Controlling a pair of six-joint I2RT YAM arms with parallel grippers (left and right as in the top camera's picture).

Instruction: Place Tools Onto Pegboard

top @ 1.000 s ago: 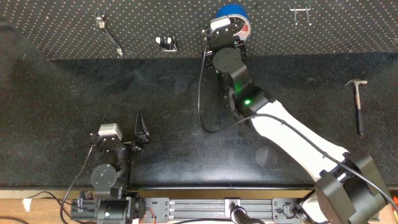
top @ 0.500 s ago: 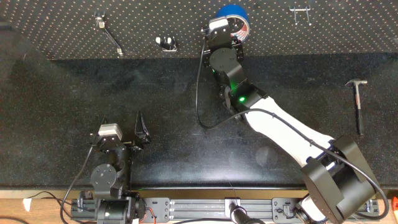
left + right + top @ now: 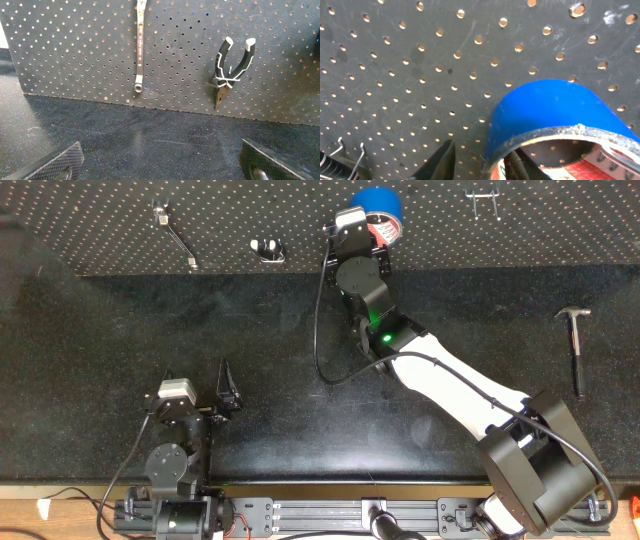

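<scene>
Presently the right gripper (image 3: 481, 161) is pinched on the wall of the blue tape roll (image 3: 550, 107), with one finger outside the blue band and the other inside the core. The roll is held up against the pegboard (image 3: 420, 75). Whether it actually touches the perforated panel cannot be told, and a metal hook prong shows inside the roll's core.

The step in hand is judged to be the hanging of the roll. To do it well, the core should be over a peg before the grip is loosened. The roll should then be lowered until its weight is taken by the peg. The fingers should be parted only a little, so that the inner one is drawn out of the core without the roll being dragged off. A release with no peg through the core would probably drop the roll onto the black mat (image 3: 250, 330) at the pegboard's foot.

Farther along the pegboard, pliers (image 3: 231, 70) and a wrench (image 3: 140, 45) are already hung, the pliers nearer the roll. A bare double hook (image 3: 483, 200) is fixed to the pegboard on the roll's other side. A hammer (image 3: 575, 350) lies on the mat, well out from the pegboard, not yet hung. The left gripper (image 3: 162, 162) is spread wide with nothing between its fingers, low over the mat and facing the pegboard.
</scene>
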